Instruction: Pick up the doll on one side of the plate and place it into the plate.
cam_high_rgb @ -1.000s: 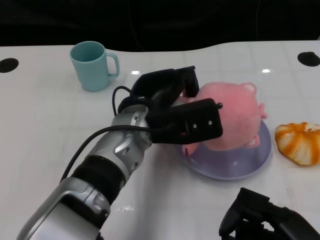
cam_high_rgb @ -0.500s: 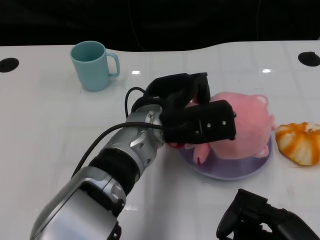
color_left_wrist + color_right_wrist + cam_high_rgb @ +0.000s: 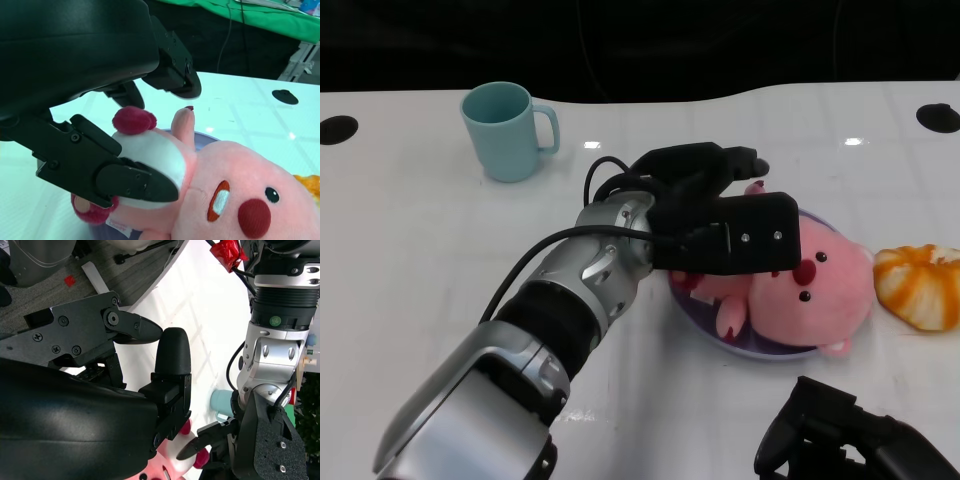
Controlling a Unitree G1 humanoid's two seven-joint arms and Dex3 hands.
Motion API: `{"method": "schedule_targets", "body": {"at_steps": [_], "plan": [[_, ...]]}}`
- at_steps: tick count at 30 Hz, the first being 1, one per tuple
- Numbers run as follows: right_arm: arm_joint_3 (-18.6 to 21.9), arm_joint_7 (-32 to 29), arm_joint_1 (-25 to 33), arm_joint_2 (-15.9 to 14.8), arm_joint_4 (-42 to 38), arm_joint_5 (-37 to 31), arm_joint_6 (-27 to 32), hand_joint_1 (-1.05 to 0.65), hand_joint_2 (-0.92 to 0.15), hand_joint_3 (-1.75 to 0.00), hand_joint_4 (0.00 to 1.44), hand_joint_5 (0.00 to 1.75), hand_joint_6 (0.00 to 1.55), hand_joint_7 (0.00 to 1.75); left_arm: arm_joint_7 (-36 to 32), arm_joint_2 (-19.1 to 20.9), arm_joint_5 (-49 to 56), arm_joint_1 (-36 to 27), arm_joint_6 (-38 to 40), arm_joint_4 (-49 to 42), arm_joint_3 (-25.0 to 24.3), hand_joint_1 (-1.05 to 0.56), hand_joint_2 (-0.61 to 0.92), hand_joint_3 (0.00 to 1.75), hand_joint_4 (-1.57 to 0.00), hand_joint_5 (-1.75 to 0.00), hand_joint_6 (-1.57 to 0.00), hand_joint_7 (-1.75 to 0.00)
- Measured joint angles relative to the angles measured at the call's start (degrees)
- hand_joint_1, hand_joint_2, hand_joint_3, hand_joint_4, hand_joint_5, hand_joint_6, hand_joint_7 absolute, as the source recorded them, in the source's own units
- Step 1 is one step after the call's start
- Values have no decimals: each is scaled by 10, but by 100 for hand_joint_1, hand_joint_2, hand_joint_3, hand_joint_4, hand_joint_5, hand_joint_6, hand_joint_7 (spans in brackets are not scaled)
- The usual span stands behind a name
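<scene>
A pink doll point(image 3: 798, 291) lies on its side in the lavender plate point(image 3: 692, 306) at centre-right of the white worktop point(image 3: 410, 240), its face turned toward the camera and its head overhanging the plate's rim at 4 o'clock. The robot's left hand point(image 3: 715, 215) hovers over the doll's body at the plate's 10 o'clock side; in the left wrist view its fingers point(image 3: 130, 182) are spread on either side of the doll's white belly and red-tipped paw, close against the plush, though whether they grip it cannot be told. The right hand point(image 3: 845, 440) sits low at 5 o'clock near the worktop's front edge, fingers closed in its own wrist view and holding nothing. An orange plush pumpkin point(image 3: 920, 285) lies just beside the doll at 3 o'clock, leaving little room on that flank. A teal mug point(image 3: 506, 131) stands well apart at 10 o'clock, with bare worktop between it and the arm. Dark round ports point(image 3: 337, 129) mark the far corners by the worktop's back edge. Compared with half a second earlier, the doll has rolled over, face now showing, and the left hand has moved slightly toward 3 o'clock.
</scene>
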State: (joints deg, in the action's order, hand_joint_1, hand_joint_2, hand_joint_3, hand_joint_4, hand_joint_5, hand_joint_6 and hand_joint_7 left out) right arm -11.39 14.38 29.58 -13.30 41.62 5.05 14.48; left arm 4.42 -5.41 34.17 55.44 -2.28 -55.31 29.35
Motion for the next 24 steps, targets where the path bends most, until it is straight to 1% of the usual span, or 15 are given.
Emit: {"method": "schedule_targets", "body": {"at_steps": [1,3,8,12,16,20,24], "plan": [[1,0,0,0,0,0,0,-21,-85,-66,64,175,43,168,11,5,3,0,2,9,4,-93,92,57,0,-14,-9,0],[3,0,0,0,0,0,0,-21,-85,-66,63,175,43,168,33,17,11,0,7,34,8,-96,92,58,0,-7,-6,0],[6,3,-1,-2,-1,0,-1,-20,-85,-66,63,175,43,168,65,48,11,-8,10,94,9,-100,92,58,0,-1,-4,0],[15,9,-3,-2,-5,3,-2,-20,-86,-66,63,175,43,167,99,70,-3,-27,19,147,-2,-98,92,56,-3,-2,-5,-1],[24,13,-5,-2,-10,12,-4,-19,-85,-66,63,175,42,167,127,94,-17,-64,22,218,-13,-97,92,57,-7,-4,-6,-1],[25,16,-5,-2,-11,12,-5,-20,-85,-66,63,175,43,166,144,121,-36,-109,21,286,-28,-96,92,57,-9,-6,-7,-2],[25,16,-5,-2,-11,12,-6,-20,-85,-66,63,175,43,166,172,153,-69,-169,25,371,-53,-98,92,60,-12,-10,-8,-2]]}}
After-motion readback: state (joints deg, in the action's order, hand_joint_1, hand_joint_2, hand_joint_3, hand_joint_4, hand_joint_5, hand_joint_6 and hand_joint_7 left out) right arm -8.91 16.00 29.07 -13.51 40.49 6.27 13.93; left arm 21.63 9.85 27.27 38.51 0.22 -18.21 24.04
